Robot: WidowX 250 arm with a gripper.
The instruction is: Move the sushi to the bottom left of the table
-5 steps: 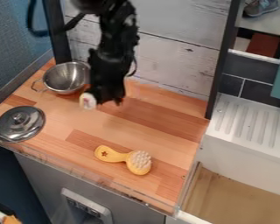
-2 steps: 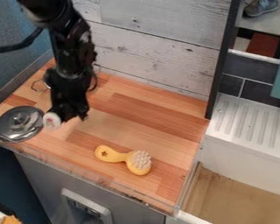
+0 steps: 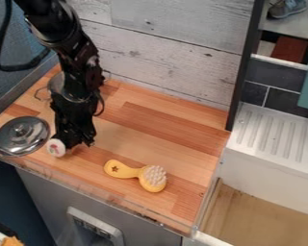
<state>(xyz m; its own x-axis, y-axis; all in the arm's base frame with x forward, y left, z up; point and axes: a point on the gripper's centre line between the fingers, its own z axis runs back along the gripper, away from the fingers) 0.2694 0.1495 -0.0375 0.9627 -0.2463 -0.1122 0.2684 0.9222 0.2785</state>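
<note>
Low over the left front part of the wooden table (image 3: 163, 137), the black gripper (image 3: 71, 143) is shut on the sushi (image 3: 56, 147). The sushi's round white end with a reddish centre sticks out on the gripper's left side, just right of the lid and near the front edge. Its other end is hidden by the gripper. I cannot tell whether the sushi touches the table.
A metal lid (image 3: 21, 136) lies close by on the left. Behind the arm is a steel pot (image 3: 55, 82), mostly hidden. A yellow brush (image 3: 151, 178) lies to the right, near the front. A sink (image 3: 263, 211) stands further right.
The gripper has travelled left and toward the front edge from beside the pot, carrying the sushi. Since the latest earlier frame it has come a little further forward. Lid and brush have stayed put.
</note>
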